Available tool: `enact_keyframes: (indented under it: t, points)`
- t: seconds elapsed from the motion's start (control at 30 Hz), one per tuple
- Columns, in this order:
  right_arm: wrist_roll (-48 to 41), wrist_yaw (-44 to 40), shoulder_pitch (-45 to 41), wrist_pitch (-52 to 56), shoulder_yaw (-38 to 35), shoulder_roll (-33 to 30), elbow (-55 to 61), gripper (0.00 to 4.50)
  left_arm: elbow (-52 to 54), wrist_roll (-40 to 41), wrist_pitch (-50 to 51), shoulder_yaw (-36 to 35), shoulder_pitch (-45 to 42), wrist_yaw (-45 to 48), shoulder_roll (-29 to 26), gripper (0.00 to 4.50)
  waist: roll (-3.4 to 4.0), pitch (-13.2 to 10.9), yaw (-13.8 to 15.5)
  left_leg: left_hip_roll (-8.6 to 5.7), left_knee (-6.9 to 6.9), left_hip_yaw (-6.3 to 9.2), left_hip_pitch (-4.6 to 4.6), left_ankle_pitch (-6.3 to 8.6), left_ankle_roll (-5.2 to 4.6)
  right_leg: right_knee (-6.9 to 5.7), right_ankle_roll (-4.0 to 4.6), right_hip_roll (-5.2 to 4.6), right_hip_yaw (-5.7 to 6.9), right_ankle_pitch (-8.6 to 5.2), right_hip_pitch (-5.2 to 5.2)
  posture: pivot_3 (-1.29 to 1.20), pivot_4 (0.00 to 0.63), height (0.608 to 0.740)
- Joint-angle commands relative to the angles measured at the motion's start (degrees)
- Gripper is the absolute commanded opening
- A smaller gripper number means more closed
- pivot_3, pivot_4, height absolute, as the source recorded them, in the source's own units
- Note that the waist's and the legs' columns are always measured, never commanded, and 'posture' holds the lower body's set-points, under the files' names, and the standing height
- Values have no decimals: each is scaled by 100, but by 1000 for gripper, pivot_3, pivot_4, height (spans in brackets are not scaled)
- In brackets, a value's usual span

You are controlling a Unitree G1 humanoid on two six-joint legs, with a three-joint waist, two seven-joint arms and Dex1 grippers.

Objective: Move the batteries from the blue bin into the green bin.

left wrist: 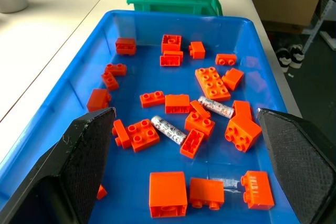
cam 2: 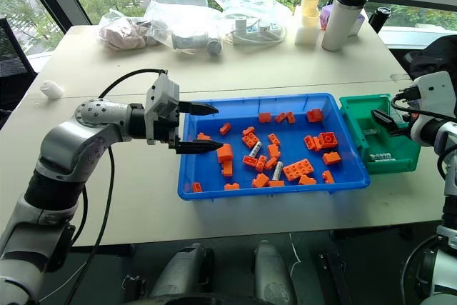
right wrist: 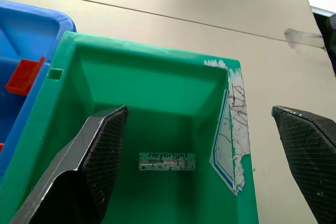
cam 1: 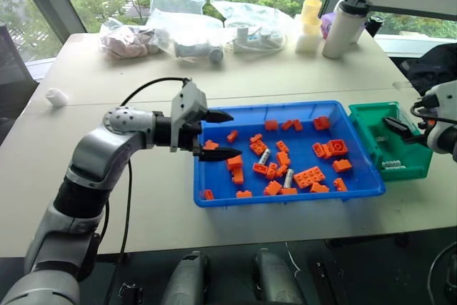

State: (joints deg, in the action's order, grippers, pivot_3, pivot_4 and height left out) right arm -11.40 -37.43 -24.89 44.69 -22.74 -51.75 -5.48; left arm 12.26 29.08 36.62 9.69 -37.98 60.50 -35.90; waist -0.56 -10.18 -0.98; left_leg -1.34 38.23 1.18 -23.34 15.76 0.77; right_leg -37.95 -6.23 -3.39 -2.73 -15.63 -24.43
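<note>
The blue bin (cam 1: 284, 107) lies on the table, strewn with orange bricks (cam 1: 308, 176). Two silver batteries (left wrist: 168, 129) (left wrist: 215, 107) rest among the bricks near the middle. My left gripper (cam 1: 235, 134) hovers open over the bin's left end, holding nothing. The green bin (cam 1: 412, 169) touches the blue bin's right end. My right gripper (right wrist: 199, 109) stands open above it, with nothing between its fingers. Some batteries lie flat on the green bin's floor.
Plastic bags (cam 1: 175, 30), a white bottle with a black lid (cam 1: 344, 26) and a yellow cup (cam 1: 310, 23) stand along the table's far side. A small white object (cam 1: 56, 96) sits at the far left. A black cable (cam 1: 128, 191) hangs from my left arm.
</note>
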Motion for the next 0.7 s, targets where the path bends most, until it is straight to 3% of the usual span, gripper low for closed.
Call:
enact_keyframes:
  t: [0.03,0.13,0.23,0.5,0.7]
  points:
    - [-613,-596,-128,208,234,-155,1061,4423,149,-26,-98,-180,-1,74,-157,4500,0,0,-6,2,0,0,1,0,0,0,0,2,0,0,0,0,150,740]
    - [-1152,-1156,-98,583,969,-105,2082,4423,335,-83,-36,-188,152,275,-557,4500,0,0,-32,9,-1,2,1,1,-1,1,0,10,0,0,0,0,150,740]
    - [-1174,-1175,-277,632,1640,111,2280,4423,380,-637,-352,104,340,423,-1096,4500,-1,0,-18,11,-1,5,1,1,-1,2,0,13,0,0,0,0,150,740]
    - [-1254,-1802,-495,570,3102,418,2524,4423,768,-339,-40,-216,500,228,-1071,4500,-8,-4,102,-4,7,12,-13,3,-5,12,0,-8,11,0,1,0,150,740]
    - [-1259,-2178,-569,571,3601,359,2720,4423,891,-304,62,-296,590,112,-1054,4500,-8,-4,25,-1,6,16,-11,3,-5,10,0,-6,15,0,1,0,150,740]
